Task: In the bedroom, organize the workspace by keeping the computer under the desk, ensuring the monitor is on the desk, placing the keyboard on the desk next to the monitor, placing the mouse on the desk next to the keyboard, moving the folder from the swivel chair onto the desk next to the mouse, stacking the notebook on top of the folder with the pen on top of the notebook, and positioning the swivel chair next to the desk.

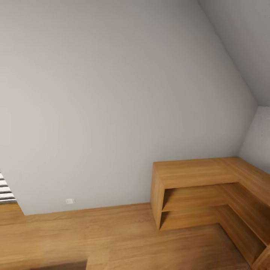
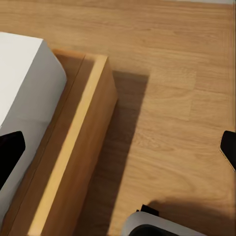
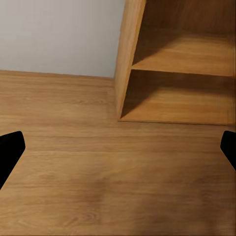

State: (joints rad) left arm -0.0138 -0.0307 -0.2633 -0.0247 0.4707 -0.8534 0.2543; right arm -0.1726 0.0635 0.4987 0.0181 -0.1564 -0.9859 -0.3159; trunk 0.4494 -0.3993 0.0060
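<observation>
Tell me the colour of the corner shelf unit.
Light, warm wood brown shelf unit, much like the floor; best seen in the head view.

A corner shelf unit (image 1: 210,195) is seen from above by the head camera; seemingly the same unit (image 3: 172,64) is viewed low and close from the right wrist.

A wooden floor (image 1: 112,240) runs up to a plain grey wall. An L-shaped wooden shelf unit (image 1: 195,172) stands on the floor in the corner, against the wall. A wooden bed frame (image 2: 73,162) also rests on the floor.
</observation>
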